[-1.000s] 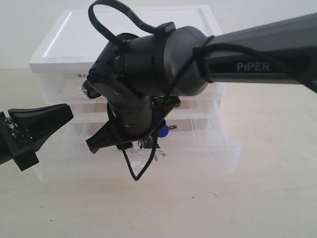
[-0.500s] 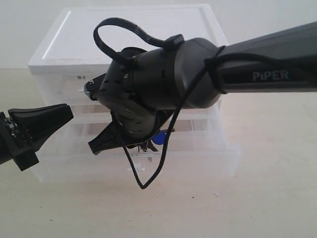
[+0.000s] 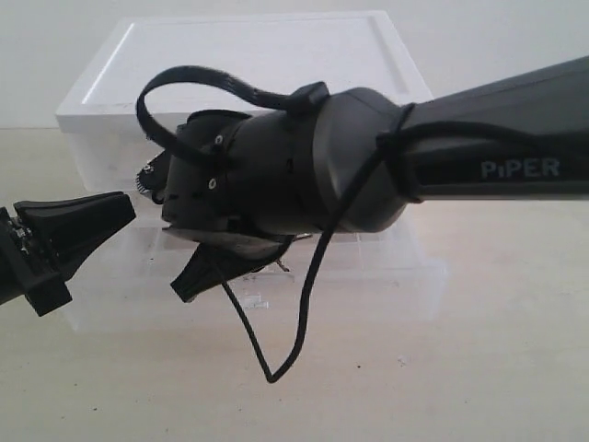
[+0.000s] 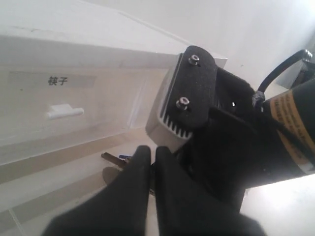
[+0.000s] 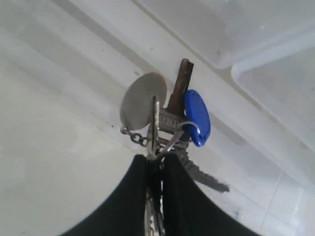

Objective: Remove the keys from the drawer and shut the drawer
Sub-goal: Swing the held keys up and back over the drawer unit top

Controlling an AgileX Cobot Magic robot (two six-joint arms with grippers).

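Beige table [image 3: 497, 378], drawer cabinet [image 3: 258, 46] (white-topped) on it

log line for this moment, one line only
right gripper: shut on keys | keys: in grip, still in drawer | drawer: open | left gripper: shut, holding nothing

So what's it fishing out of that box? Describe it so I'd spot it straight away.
Find the clear plastic cabinet with the white top and its lowest drawer, pulled open. Inside it, pinched in the right arm's black fingers, lies a bunch of keys. Its blue teardrop tag and round silver disc are the giveaway.
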